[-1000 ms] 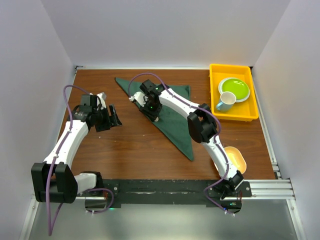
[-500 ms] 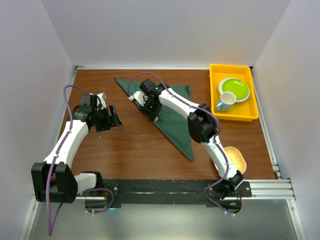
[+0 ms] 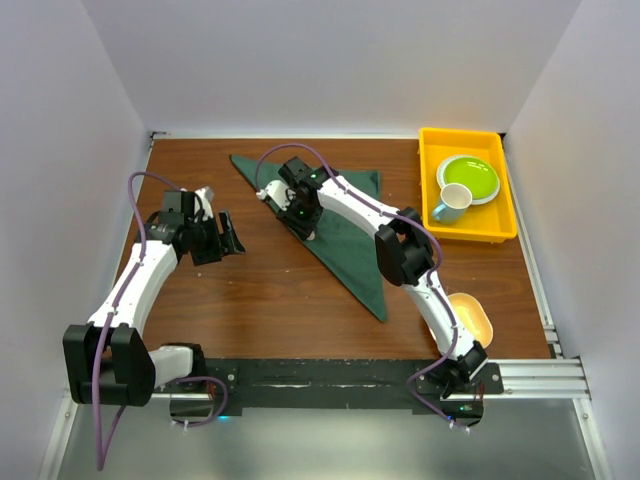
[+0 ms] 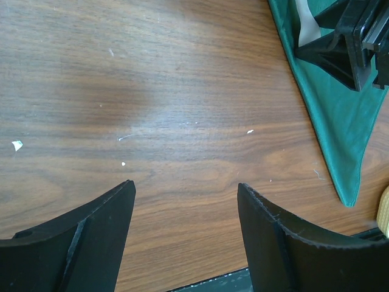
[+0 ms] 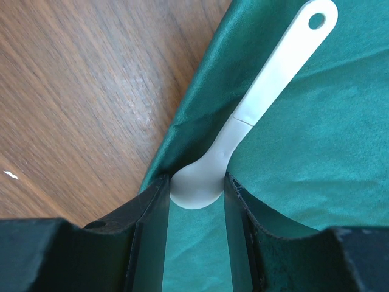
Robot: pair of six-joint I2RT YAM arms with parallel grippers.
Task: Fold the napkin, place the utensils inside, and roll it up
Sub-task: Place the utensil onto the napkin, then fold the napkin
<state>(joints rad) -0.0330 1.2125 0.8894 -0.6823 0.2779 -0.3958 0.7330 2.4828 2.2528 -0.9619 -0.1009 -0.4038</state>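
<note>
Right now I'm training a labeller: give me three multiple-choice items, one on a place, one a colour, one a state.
1. The spoon lies: A in a cup; B on the napkin; C on the floor.
2. The plate in the yellow tray is: A red; B blue; C lime green.
3. The left claw is: A open; B shut on a fork; C shut on cloth.
Answers: B, its handle rests across the green cloth; C, seen from above; A, its fingers stand apart over bare table.

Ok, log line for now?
right fingers: shut on pale beige spoon atop dark green cloth napkin | left fingers: open over brown wooden table
</note>
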